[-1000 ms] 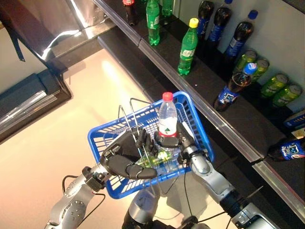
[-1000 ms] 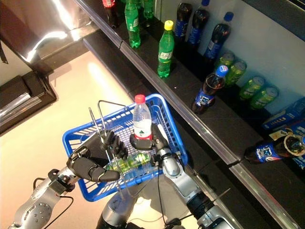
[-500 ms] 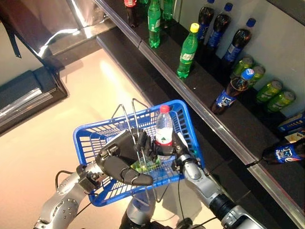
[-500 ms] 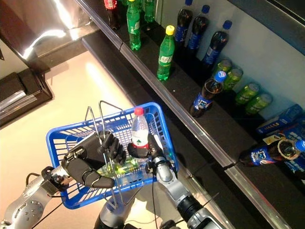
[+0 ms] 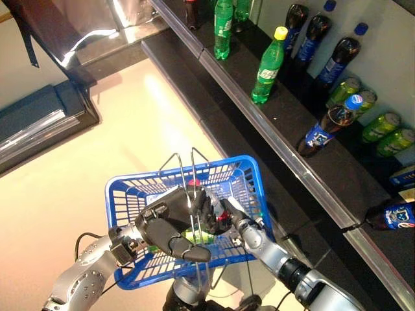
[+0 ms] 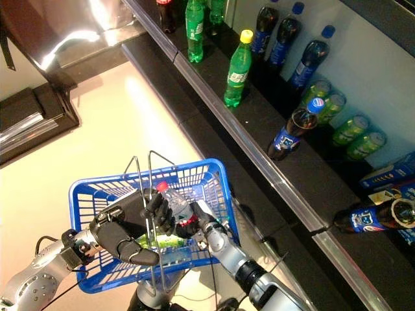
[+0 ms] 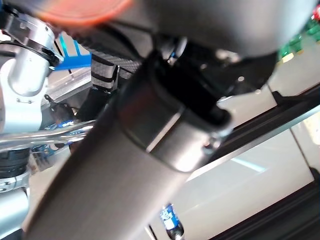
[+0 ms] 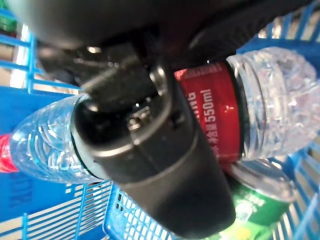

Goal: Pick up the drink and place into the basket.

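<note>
My left hand (image 5: 170, 227) is shut on the thin wire handles (image 5: 192, 168) of the blue basket (image 5: 130, 194) and holds it raised in front of me. My right hand (image 6: 194, 223) reaches into the basket from the right and is shut on a clear water bottle (image 6: 175, 204) with a red cap and red label. The bottle is tilted, cap pointing left, low inside the basket. In the right wrist view my fingers wrap the bottle (image 8: 270, 115) beside its label. A green can (image 8: 255, 205) lies on the basket's bottom under it.
A dark shelf (image 5: 285, 123) runs along the right with green bottles (image 5: 267, 65), dark cola bottles (image 5: 327, 126) and green cans (image 5: 382, 126). Its metal front edge (image 5: 285, 165) lies close to the basket's right side. A dark counter (image 5: 39, 123) stands at the left across the pale floor.
The water bottle has gone from upright with its cap above the rim to tilted and lower inside the basket. The whole view has shifted a little.
</note>
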